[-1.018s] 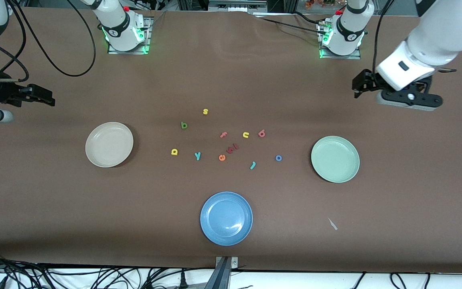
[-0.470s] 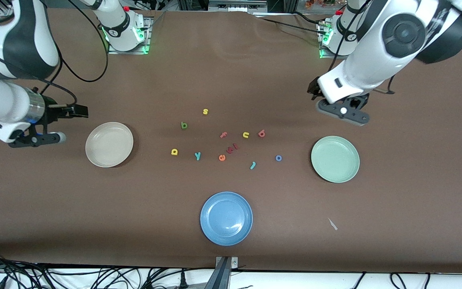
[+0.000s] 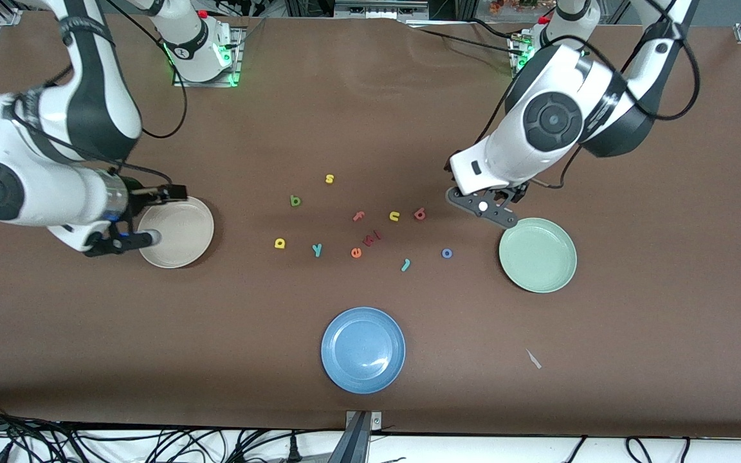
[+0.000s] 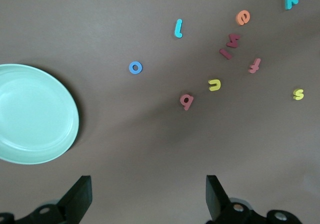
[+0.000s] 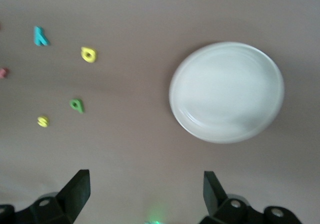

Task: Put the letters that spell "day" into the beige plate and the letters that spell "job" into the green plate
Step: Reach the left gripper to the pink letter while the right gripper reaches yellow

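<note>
The beige plate (image 3: 175,231) lies toward the right arm's end and the green plate (image 3: 538,254) toward the left arm's end. Between them lie the dark green d (image 3: 295,200), yellow a (image 3: 280,243), teal y (image 3: 317,249), teal j (image 3: 405,264), blue o (image 3: 447,253) and red-pink b (image 3: 419,213). My left gripper (image 4: 148,199) hangs open and empty over bare table between the b and the green plate. My right gripper (image 5: 145,191) is open and empty over the beige plate's edge at the right arm's end.
A blue plate (image 3: 363,349) sits nearer the front camera. Other letters lie among the task's own: a yellow s (image 3: 329,179), pink f (image 3: 358,216), yellow n (image 3: 394,216), orange e (image 3: 356,253) and dark red pieces (image 3: 372,238). A small white scrap (image 3: 533,359) lies nearer the camera than the green plate.
Both arms have swung in from the table's ends toward the middle, the left gripper to beside the green plate and the right gripper to the beige plate. No letter or plate has moved.
</note>
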Robot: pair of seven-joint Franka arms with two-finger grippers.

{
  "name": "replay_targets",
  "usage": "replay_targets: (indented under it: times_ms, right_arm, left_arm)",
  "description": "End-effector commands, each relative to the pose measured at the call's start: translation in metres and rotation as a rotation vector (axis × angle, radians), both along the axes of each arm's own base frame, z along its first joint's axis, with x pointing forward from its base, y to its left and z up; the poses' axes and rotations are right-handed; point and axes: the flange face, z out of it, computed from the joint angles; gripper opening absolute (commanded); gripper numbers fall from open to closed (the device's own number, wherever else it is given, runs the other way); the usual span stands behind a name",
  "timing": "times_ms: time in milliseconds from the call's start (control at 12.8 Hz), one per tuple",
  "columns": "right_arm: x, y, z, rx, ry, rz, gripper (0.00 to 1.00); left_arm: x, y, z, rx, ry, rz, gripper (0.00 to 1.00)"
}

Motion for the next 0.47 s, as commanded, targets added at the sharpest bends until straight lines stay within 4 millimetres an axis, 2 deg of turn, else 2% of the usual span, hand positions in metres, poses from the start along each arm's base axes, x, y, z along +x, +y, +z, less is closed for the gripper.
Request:
replay_targets:
  times_ms: [0, 78, 235, 392]
  right_arm:
    - [0.011, 0.037, -0.040, 0.005, -0.006, -0.019, 1.00]
    - [0.011, 0.056, -0.058, -0.032, -0.004, -0.089, 1.00]
    - [0.000, 0.102, -0.082, -0.089, -0.043, -0.220, 1.00]
    - [-0.012, 0.132, -0.104, -0.105, -0.104, -0.283, 1.00]
  left_arm:
    - [0.005, -0.008, -0.042, -0.006, 0.048, -0.007, 1.00]
    - [0.000, -0.014, -0.063, -0.002, 0.061, -0.006, 1.00]
    - [-0.010, -0.024, -0.096, 0.004, 0.038, 0.078, 1.00]
    - [-0.022, -0.026, -0.135, 0.000, 0.020, 0.096, 1.00]
